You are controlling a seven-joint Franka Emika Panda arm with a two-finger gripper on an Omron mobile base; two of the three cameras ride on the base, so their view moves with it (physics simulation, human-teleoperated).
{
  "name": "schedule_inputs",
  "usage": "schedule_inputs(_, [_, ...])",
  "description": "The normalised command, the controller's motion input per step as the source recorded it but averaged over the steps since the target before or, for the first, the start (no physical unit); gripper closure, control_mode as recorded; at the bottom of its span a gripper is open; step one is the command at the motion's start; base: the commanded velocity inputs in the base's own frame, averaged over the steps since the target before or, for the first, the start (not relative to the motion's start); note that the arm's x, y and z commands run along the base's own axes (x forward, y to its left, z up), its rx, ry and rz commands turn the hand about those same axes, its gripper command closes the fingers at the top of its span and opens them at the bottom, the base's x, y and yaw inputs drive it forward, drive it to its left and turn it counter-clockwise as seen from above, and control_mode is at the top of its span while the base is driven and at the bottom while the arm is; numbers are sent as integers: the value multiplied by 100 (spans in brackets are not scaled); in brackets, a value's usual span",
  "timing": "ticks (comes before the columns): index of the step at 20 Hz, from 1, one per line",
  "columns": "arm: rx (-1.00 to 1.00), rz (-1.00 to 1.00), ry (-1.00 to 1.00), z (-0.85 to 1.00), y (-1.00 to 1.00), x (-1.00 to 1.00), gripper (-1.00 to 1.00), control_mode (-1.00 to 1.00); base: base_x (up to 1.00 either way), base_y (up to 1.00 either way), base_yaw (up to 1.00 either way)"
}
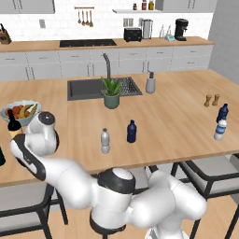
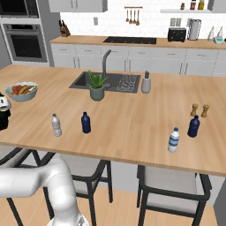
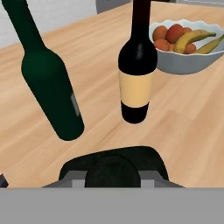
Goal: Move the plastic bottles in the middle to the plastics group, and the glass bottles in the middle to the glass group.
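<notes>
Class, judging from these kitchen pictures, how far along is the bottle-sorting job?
Done: nothing visibly. In hand: the black flask sits in the shut gripper, near the wine bottle and green bottle. Left: the clear bottle and navy bottle stand mid-counter.

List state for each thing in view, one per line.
tool: shut on black flask
black flask: held, beside the glass group
wine bottle: upright on counter
green bottle: upright on counter
clear bottle: upright, in the middle
navy bottle: upright, in the middle
blue-topped bottle: upright near counter's right end
fruit bowl: full
</notes>
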Motion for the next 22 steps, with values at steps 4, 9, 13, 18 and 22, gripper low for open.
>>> schedule_inputs(4, [-7, 0, 0, -34, 6, 0, 100, -100, 0, 0, 0])
schedule_inputs(9, [-6, 0, -4, 0, 24, 0, 100, -100, 0, 0, 0])
schedule_inputs(13, [-4, 0, -3, 0, 20, 9, 100, -100, 0, 0, 0])
schedule_inputs(18, [0, 0, 0, -1, -12, 0, 100, -100, 0, 0, 0])
schedule_inputs(22, [1, 0, 11, -3, -18, 0, 100, -100, 0, 0, 0])
